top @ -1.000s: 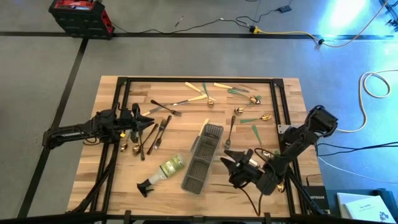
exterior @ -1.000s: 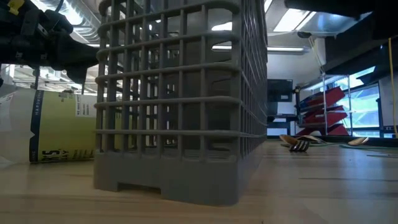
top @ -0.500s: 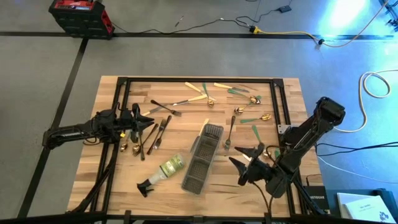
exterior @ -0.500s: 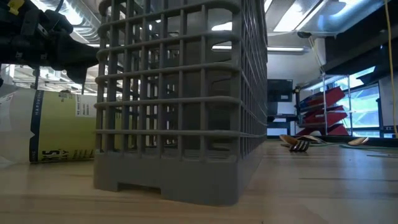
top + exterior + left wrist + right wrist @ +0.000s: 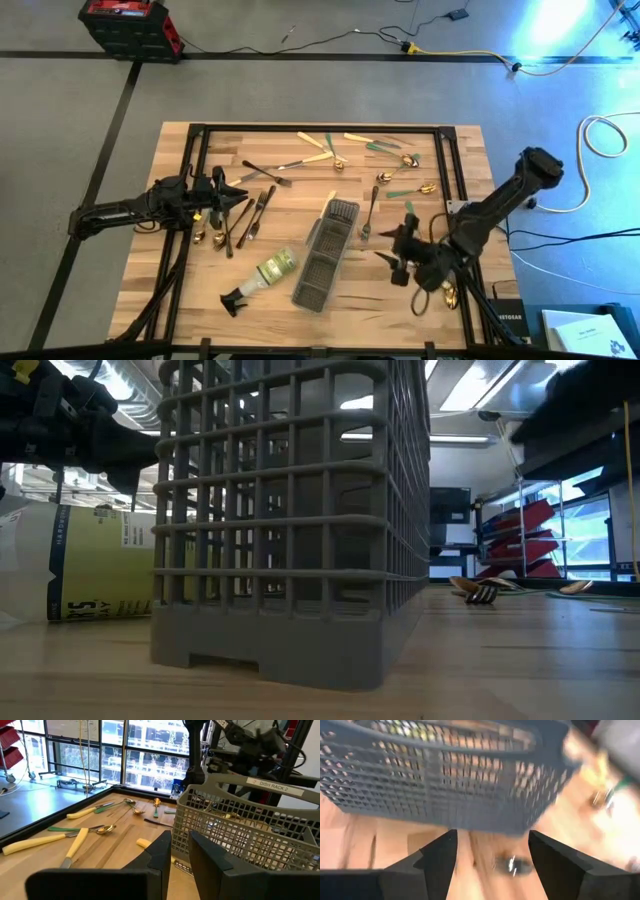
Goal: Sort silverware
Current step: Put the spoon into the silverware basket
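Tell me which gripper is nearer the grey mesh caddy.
Right. The right gripper sits just off the grey mesh caddy on its right side, fingers open; the left gripper waits farther away, up-left among dark forks.

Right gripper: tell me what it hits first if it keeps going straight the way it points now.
Most likely the grey mesh caddy. The right gripper stands open and empty, aimed across the table toward the caddy's long side, which fills the right wrist view. Only a fork on the wood shows between them, though depth is hard to judge.
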Robot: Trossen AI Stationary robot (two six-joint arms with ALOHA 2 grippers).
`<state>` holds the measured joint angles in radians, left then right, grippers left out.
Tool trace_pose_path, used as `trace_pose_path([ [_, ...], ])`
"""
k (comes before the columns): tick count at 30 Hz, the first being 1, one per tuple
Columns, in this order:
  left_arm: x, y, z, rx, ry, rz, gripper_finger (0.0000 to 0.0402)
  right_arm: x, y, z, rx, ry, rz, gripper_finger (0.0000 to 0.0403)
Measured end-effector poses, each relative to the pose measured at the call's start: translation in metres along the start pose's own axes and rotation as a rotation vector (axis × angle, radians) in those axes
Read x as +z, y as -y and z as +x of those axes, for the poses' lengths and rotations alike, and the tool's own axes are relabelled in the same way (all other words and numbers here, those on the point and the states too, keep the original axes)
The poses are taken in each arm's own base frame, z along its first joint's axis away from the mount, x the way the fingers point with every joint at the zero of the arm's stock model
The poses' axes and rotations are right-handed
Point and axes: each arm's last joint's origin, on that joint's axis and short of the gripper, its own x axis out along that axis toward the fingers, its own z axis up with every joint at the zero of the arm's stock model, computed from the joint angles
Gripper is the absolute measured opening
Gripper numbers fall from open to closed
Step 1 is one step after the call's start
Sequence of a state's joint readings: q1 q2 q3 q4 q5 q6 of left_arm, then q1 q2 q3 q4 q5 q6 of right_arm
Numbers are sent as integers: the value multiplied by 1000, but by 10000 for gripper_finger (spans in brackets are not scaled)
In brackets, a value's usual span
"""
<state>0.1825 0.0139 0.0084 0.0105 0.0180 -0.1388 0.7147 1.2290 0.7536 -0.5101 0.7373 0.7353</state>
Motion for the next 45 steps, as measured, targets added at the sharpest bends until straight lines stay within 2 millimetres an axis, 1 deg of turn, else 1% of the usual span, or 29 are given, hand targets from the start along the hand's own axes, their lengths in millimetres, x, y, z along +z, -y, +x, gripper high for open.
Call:
trace_pose_path([
  [3,0,0,0,0,0,0,51,3,20,6,-8,-142,79,229],
  [5,0,0,0,0,0,0,51,2,34,9,-61,-212,81,229],
  [7,0,0,0,0,1,0,51,2,47,9,-129,-264,81,229],
  [10,0,0,0,0,0,0,51,3,64,9,-203,-301,191,229],
  [12,0,0,0,0,0,0,51,5,71,9,-213,-323,270,229],
  [15,0,0,0,0,0,0,51,8,78,10,-171,-387,404,229],
  [19,0,0,0,0,0,0,51,8,81,11,-69,-554,601,229],
  [21,0,0,0,1,0,0,51,6,78,10,22,-653,626,229],
  [23,0,0,0,0,0,0,51,4,74,7,104,-732,616,229],
  [27,0,0,0,0,0,0,51,2,68,3,196,-804,556,229],
  [30,0,0,0,0,0,0,51,0,64,-4,200,-945,570,229],
  [33,0,0,0,0,0,0,51,9,56,-15,160,-1028,503,229],
  [35,0,0,0,0,0,0,51,19,46,-23,150,-1014,426,229],
  [37,0,0,0,0,0,0,51,31,35,-30,130,-938,343,229],
  [40,0,0,0,0,-1,0,51,43,10,-38,113,-809,168,229],
  [42,0,0,0,0,0,0,51,38,-9,-40,80,-799,-24,229],
  [45,0,0,0,0,0,0,51,21,-36,-42,18,-831,-310,229],
])
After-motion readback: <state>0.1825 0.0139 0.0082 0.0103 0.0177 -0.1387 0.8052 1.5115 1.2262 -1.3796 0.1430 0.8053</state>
